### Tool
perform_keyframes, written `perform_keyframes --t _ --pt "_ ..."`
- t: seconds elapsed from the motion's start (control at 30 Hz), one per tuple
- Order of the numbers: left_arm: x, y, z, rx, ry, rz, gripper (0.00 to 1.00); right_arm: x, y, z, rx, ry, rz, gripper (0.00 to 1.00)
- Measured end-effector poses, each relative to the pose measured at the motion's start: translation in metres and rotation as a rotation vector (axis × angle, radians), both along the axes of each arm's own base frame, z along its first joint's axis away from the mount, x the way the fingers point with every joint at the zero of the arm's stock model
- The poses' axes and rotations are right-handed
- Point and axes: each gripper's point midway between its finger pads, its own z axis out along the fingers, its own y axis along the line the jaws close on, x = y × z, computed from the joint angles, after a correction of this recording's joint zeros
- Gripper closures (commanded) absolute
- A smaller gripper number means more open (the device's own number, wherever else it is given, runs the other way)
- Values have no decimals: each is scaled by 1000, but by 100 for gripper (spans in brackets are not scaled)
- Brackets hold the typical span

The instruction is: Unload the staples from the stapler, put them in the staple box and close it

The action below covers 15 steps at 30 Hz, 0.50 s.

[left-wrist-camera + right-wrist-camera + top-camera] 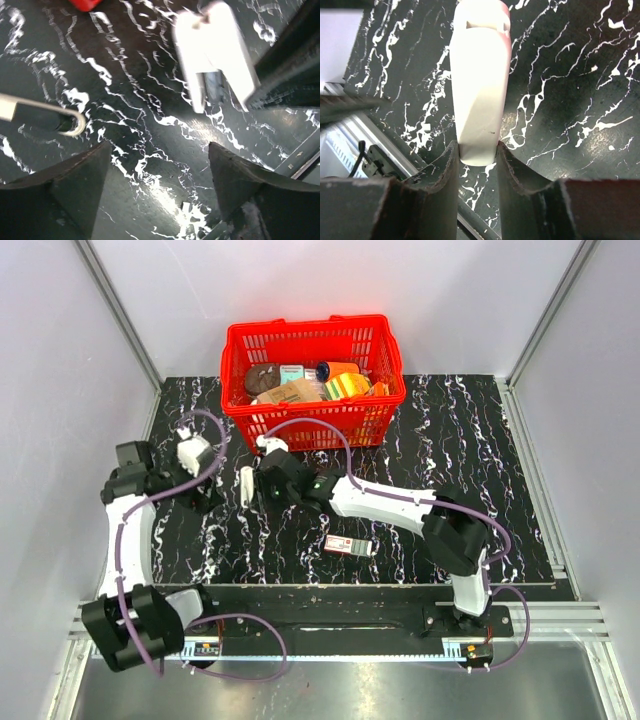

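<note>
— What sort of place are you in?
— A robot test cell in a lab. White panel walls [450, 300] framed by aluminium struts [120, 315] box in my right gripper [250, 487].
— What else shows it?
— A black marbled tabletop [450, 440] lies under it. A red basket [380, 415] of packaged goods stands just beyond, and a mounting rail [560, 618] runs along the table's near edge.

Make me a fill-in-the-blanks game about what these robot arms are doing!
1. The right end effector grips the white stapler, while the left end effector holds ____.
2. The left end effector's jaws stand ____.
3. The basket at the far side of the table is coloured ____.
4. The small box lies on the table, nearer the ____ arm's base.

Missing words: nothing; open; red; right.
</note>
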Motion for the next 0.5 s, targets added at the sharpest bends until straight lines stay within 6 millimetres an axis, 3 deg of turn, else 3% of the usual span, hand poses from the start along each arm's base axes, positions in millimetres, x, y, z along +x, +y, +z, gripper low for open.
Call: perform_keyframes --t 0.27,0.4,0.5 --pt "32 59 23 -131 52 299 2 1 6 -39 -115 66 15 100" --pt "32 69 23 -161 71 367 2 -5 8 -66 -198 110 38 100" --pt "33 70 22 -168 75 379 2 -16 7 -75 -256 145 71 100"
